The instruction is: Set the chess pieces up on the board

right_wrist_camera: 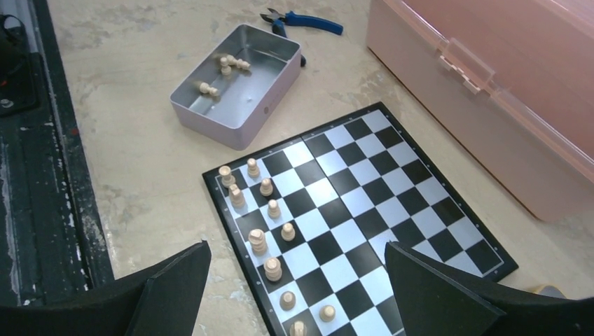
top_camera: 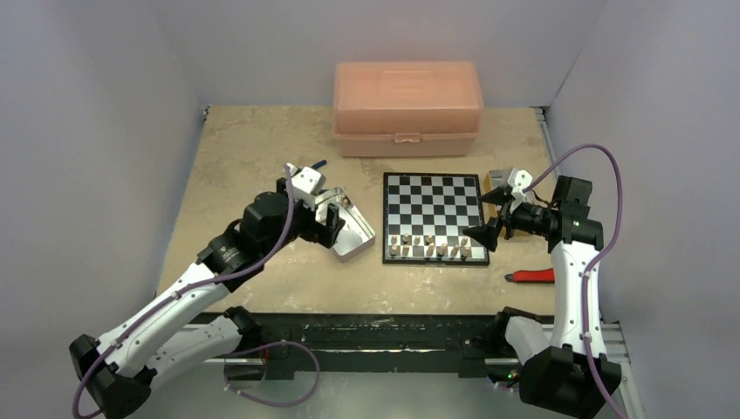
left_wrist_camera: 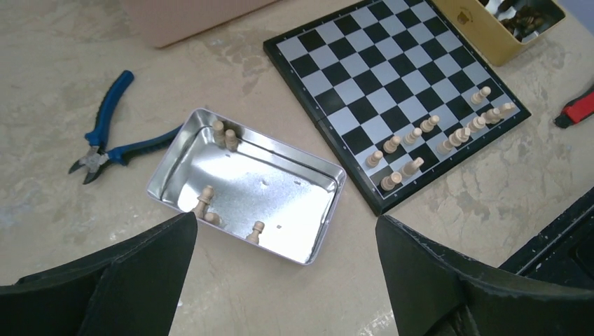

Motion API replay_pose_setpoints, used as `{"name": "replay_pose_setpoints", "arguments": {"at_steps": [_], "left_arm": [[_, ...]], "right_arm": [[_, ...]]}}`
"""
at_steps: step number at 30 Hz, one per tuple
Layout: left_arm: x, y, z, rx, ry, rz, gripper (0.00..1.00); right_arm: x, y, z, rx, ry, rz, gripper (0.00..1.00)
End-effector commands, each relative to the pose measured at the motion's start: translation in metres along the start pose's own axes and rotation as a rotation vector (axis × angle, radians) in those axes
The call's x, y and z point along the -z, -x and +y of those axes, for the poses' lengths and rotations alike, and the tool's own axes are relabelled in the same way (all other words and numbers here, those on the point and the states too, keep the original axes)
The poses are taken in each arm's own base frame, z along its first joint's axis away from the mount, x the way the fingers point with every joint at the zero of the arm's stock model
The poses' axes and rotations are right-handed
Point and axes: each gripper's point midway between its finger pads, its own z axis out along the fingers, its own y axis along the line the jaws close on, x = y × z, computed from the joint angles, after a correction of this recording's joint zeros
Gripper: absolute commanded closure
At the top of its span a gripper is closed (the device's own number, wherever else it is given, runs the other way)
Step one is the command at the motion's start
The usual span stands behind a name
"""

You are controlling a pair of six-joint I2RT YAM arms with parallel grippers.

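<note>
Since L gripper [left_wrist_camera: 284, 234] stands with fingers apart and empty, best pick appears to be the nearest tan pawn [left_wrist_camera: 258, 229], at 6 o'clock in metal tin [left_wrist_camera: 294, 189]. Descend vert., straddle head, clear tin wall. Set it on chessboard [left_wrist_camera: 392, 77] at 2 o'clock, beside tan pieces [left_wrist_camera: 413, 134] standing there. R gripper [right_wrist_camera: 298, 262], also apart, hovers over board.

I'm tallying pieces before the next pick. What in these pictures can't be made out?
- Gold tin, left wrist view: cut off by the top edge; dark pieces inside can't be counted.
- Chess pieces on the board, top view: too small to tell types.
- Board's near corner, right wrist view: cut off by the bottom edge.
- Red-handled tool, left wrist view: cut off by the right edge.
</note>
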Motion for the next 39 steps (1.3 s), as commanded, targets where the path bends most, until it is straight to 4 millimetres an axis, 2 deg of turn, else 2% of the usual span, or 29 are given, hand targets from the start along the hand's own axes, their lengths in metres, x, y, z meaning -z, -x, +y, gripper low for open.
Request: {"name": "replay_pose_setpoints", "arguments": {"at_steps": [1, 5, 8, 15, 22, 29, 34, 39], "left_arm": [[0.034, 0.028, 0.016, -0.044, 0.066, -0.013, 0.0], [0.057, 0.038, 0.026, -0.104, 0.096, -0.002, 0.0], [0.065, 0.038, 0.038, -0.119, 0.136, -0.005, 0.0], [0.057, 0.019, 0.054, -0.123, 0.158, 0.013, 0.0], [0.058, 0.001, 0.059, -0.134, 0.174, 0.025, 0.0], [0.062, 0.004, 0.053, -0.129, 0.141, 0.002, 0.0], [0.063, 0.004, 0.052, -0.126, 0.134, -0.001, 0.0], [0.063, 0.003, 0.053, -0.127, 0.143, 0.0, 0.0]], "right_arm": [[0.007, 0.008, -0.022, 0.026, -0.113, 0.036, 0.01], [0.016, 0.013, -0.04, 0.02, -0.215, 0.079, 0.01], [0.026, 0.025, -0.055, 0.014, -0.313, 0.093, 0.01], [0.048, 0.054, -0.095, -0.091, -0.56, 0.048, 0.01], [0.067, 0.058, -0.127, -0.316, -0.783, -0.051, 0.01], [0.075, 0.054, -0.118, -0.294, -0.794, -0.085, 0.01], [0.082, 0.055, -0.126, -0.406, -0.867, -0.156, 0.01], [0.085, 0.057, -0.132, -0.443, -0.895, -0.183, 0.01]]}}
